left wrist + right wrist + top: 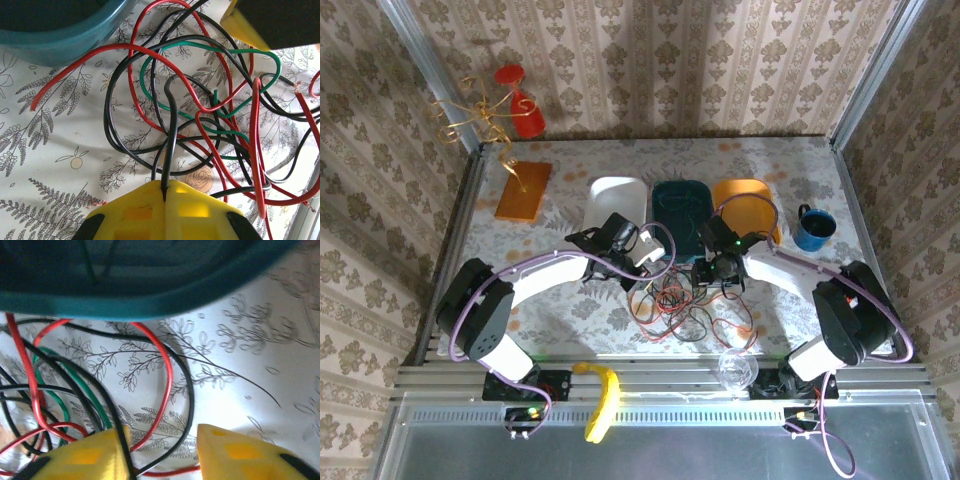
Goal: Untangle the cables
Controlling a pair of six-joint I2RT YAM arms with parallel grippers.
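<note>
Red, green and black thin cables (670, 300) are found fully knotted, none separated. One black strand (171, 130) is pinched in the closed left gripper (165, 189); the right gripper (160, 436) is parted, empty.

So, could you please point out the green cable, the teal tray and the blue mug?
green cable (200, 46), left wrist view, top of its arc.
teal tray (680, 205), top external view, bare inside floor.
blue mug (815, 232), top external view, its body.
</note>
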